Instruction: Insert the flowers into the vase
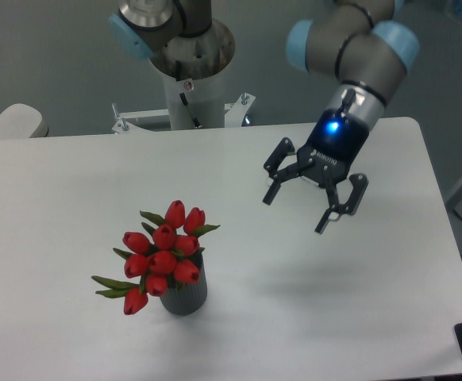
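1. Hand (298, 202): both fingers spread wide, nothing between them, nothing held. Hovers above the bench (72, 182), well apart from the work, to upper right of it.
2. Flowers (161, 252): red buds w/ green leaves, stems down inside the vase (185, 295). Bunch leans toward camera-left; 1 bud hangs low over the rim on that side.
3. Vase: upright on bench, near front edge, dark grey, ribbed. Mostly hidden by the blooms.
4. Task status, judged: insertion looks complete; no contact w/ hand.
5. Risks, judged: bunch is wider than vase and off-centre, so top-heavy load could tip it; stems may sit shallow, depth not visible. Any arm sweep passing low near the blooms could knock it over.
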Controlling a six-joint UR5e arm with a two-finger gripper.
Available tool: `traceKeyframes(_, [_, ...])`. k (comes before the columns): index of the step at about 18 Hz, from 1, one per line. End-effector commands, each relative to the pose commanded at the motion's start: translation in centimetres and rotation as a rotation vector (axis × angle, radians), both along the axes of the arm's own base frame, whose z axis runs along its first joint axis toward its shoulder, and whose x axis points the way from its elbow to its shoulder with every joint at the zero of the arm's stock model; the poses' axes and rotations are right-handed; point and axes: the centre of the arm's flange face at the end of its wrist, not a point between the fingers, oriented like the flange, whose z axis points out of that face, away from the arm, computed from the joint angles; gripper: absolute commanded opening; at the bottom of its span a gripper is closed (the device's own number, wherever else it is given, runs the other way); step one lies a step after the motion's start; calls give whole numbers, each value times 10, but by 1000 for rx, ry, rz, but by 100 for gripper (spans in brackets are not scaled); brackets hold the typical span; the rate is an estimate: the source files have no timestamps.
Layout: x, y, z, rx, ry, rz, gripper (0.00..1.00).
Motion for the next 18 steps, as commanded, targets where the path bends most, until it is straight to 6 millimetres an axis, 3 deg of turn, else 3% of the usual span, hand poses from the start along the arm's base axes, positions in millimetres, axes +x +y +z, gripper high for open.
traceKeyframes(5, [-15,-10,28,-144,51,75,100])
traceKeyframes(9, [-40,-12,48,-301,104,139,100])
traceKeyframes(14, [-54,15,58,-438,137,126,100])
traceKeyframes(18, [-54,37,50,-594,258,64,100])
